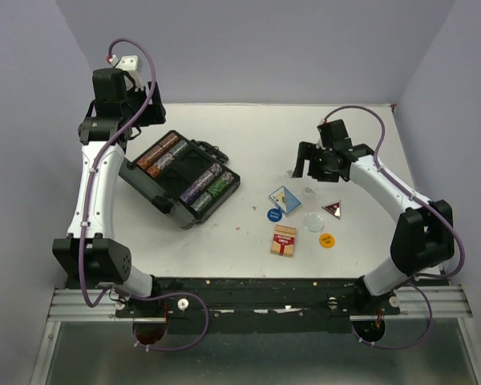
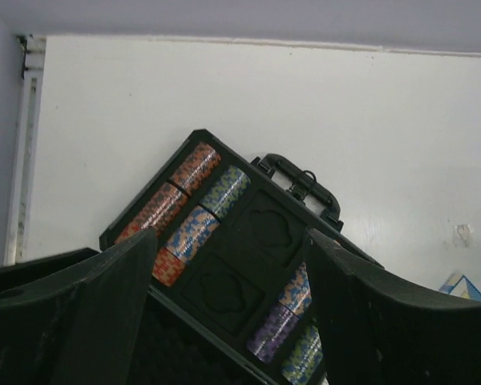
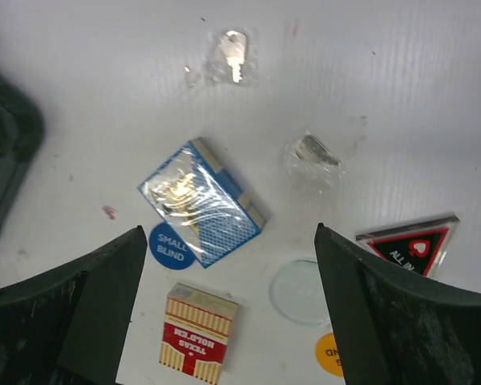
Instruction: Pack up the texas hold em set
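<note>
The blue cellophane-wrapped card deck [image 3: 202,202] lies flat on the white bench [image 3: 401,96] right beneath the right pincer [image 3: 228,241], whose jaws stand released and wide with nothing between them. In the top view the deck sits just nearer the robot and a little left of that pincer. Its long axis runs on a slant across the line between the two fingers, so I judge a turn of the wrist is wanted before closing on its narrow sides. The right arm is plainly the nearer one. The left pincer [image 2: 231,241], likewise released and empty, hovers over the far-left end of the open black rectangular plastic case [image 1: 180,178], well apart from the deck. That case lies left of centre, its long axis running from far left to near right, handle [image 2: 301,180] on the far long side, rows of multicoloured poker chips [image 2: 224,191] at both ends and two empty card wells [image 2: 216,289] between them — probably where the decks go. Just beside the blue deck's near corner is the small round blue button [image 3: 170,245]; the red card deck [image 3: 197,335], clear round button [image 3: 298,290], orange round button [image 3: 333,353] and red-and-black triangular marker [image 3: 409,243] lie near it — a small bagged key [image 3: 232,56] lies farther off
</note>
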`<state>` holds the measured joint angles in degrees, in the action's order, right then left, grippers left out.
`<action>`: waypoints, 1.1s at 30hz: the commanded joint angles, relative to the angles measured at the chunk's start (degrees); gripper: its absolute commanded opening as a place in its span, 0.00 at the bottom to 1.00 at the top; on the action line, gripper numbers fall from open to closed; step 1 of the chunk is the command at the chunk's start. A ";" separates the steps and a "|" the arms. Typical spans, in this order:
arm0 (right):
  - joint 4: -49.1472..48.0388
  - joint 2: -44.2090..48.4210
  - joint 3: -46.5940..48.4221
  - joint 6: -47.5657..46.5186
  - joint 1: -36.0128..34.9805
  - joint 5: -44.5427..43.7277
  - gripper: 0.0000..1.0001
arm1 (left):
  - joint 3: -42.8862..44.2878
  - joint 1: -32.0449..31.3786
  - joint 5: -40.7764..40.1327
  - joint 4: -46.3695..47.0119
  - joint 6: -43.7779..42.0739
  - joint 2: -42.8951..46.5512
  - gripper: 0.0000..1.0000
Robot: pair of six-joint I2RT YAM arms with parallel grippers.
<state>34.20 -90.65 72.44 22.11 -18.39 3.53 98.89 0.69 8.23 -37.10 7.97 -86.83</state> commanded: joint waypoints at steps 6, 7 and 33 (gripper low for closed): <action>2.72 -6.11 -1.08 -0.56 -0.33 -11.09 0.79 | -3.00 0.19 -1.37 -3.42 8.91 4.38 0.82; 2.46 -6.81 -0.56 -1.62 -0.33 -11.44 0.73 | -3.44 0.19 -1.63 -3.07 9.17 4.82 0.82; 0.79 -20.09 5.51 -18.59 -3.23 -6.42 0.42 | -0.54 0.19 -1.64 -3.77 9.52 4.82 0.83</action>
<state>35.57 -108.20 76.05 5.15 -20.80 -1.74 97.51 0.69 6.59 -40.01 17.21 -81.69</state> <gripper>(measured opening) 0.433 0.826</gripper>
